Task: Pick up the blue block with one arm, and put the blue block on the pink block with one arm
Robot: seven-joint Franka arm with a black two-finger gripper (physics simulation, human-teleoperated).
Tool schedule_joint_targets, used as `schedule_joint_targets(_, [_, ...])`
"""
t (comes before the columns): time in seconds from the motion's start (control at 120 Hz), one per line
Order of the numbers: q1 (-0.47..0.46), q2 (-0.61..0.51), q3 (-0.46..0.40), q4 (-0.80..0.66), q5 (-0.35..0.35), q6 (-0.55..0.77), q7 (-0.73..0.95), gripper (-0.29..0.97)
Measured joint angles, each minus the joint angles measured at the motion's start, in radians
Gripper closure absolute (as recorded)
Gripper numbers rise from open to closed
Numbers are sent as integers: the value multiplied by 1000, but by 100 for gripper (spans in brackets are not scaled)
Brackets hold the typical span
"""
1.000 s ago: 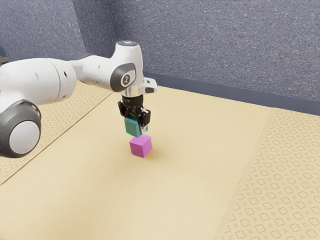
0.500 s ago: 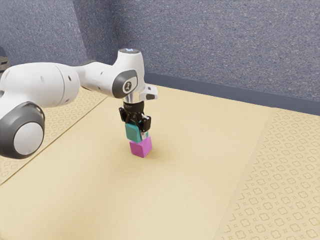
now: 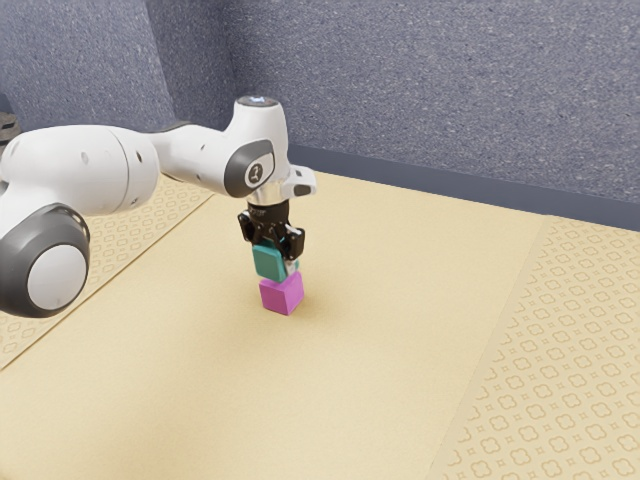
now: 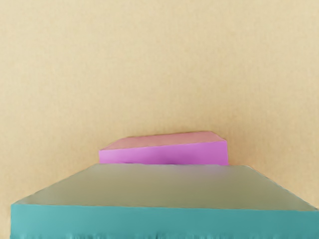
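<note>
Blue block (image 4: pixel 164 199), teal-toned: looming large and blurred, showing its broad upper face and one side face.
Pink block (image 4: pixel 164 152): peeking out just beyond it, partly hidden by it.
Table (image 4: pixel 149 59), plain tan: stretching behind both.

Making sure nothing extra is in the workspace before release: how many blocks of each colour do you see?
blue block: 1
pink block: 1
Total: 2 blocks
</note>
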Motion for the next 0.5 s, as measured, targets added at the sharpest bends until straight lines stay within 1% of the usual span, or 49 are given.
schedule_joint_targets(0.275, [1, 3, 0, -19, -2, 7, -23, 31])
schedule_joint_targets(0.292, [1, 3, 0, -20, -2, 7, -24, 26])
schedule_joint_targets(0.367, [0, 3, 1, -20, -4, 8, -26, 23])
schedule_joint_targets(0.5, [0, 2, 1, -17, -5, 8, -30, 13])
